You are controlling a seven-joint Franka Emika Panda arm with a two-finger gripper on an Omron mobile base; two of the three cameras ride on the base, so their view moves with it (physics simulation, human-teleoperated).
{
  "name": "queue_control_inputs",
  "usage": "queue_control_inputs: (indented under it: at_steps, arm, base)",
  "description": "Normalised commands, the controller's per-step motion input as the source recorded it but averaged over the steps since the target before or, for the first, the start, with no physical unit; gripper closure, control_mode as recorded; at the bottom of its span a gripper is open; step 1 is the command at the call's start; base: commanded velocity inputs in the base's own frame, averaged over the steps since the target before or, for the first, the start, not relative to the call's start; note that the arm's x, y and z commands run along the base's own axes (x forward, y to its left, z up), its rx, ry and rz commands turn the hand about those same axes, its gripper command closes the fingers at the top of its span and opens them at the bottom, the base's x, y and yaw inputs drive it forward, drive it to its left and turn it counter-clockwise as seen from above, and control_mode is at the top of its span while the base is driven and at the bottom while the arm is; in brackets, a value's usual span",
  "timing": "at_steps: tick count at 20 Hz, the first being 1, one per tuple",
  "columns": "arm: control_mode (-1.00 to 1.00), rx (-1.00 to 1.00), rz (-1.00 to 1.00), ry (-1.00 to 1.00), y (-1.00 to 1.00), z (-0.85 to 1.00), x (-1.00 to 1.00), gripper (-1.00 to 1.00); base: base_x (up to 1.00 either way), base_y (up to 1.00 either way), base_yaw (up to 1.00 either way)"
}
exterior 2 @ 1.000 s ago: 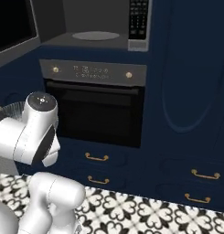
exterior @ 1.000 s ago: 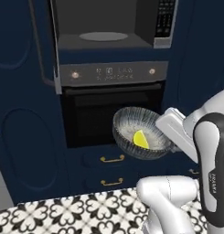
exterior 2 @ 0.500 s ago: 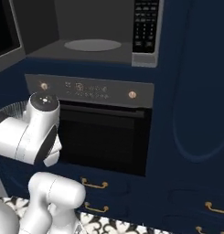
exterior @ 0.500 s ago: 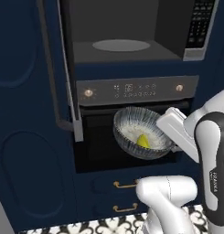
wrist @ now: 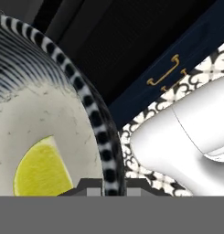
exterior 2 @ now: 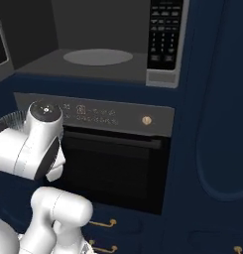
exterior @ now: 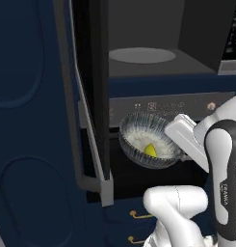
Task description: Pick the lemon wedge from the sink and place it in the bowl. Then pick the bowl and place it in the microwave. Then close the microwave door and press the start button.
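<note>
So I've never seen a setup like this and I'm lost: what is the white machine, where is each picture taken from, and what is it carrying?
It is a rendered kitchen. The white machine is a robot arm on a driving base. Two cameras ride on that base, behind the arm to its left and right. The third sits on its hand, looking along the gripper. The gripper is shut on the rim of the bowl, which holds the lemon wedge. The bowl hangs in front of the oven. Above is the open microwave with its door swung out.
</note>
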Motion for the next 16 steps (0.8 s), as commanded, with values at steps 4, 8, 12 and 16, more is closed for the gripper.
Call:
queue_control_inputs:
  at_steps: [4, 8, 12, 16]
  arm:
    - [1.00, 0.00, 0.00, 0.00, 0.00, 0.00, 0.00, 1.00]
    - [1.00, 0.00, 0.00, 0.00, 0.00, 0.00, 0.00, 1.00]
    - [1.00, 0.00, 0.00, 0.00, 0.00, 0.00, 0.00, 1.00]
    - [1.00, 0.00, 0.00, 0.00, 0.00, 0.00, 0.00, 1.00]
  base:
    - [0.43, 0.07, 0.00]
    - [0.31, 0.13, 0.00]
    - [0.69, 0.03, 0.00]
    - [0.30, 0.10, 0.00]
